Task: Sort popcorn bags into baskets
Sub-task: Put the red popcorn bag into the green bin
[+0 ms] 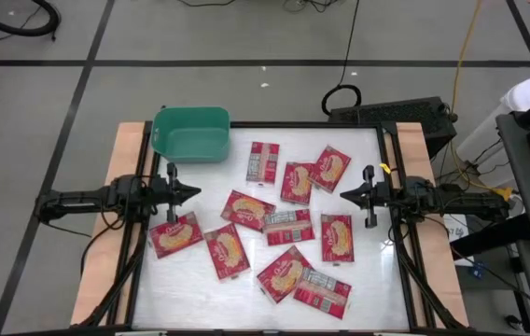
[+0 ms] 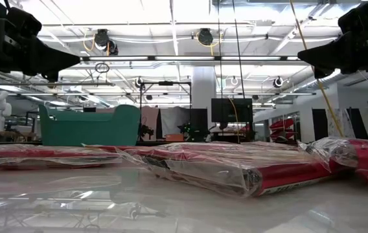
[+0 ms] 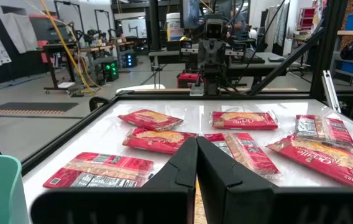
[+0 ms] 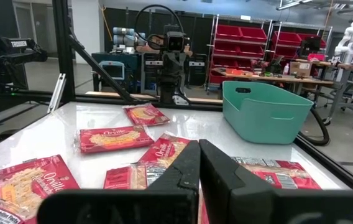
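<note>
Flat red popcorn bags point(image 1: 288, 228) with yellow popcorn pictures lie scattered across my white table point(image 1: 190, 299), a few overlapping mid-table, all outside the small teal-green plastic bin point(image 1: 191, 133) at the far left corner. From the low view the bin's inside is hidden, and the nearest crinkled packets block those behind. I hold my left gripper point(image 1: 193, 193) above the table's left edge, level, pointing inward, fingers pressed together on nothing. My right gripper point(image 1: 346, 195) mirrors it from the right edge, clenched and empty too.
</note>
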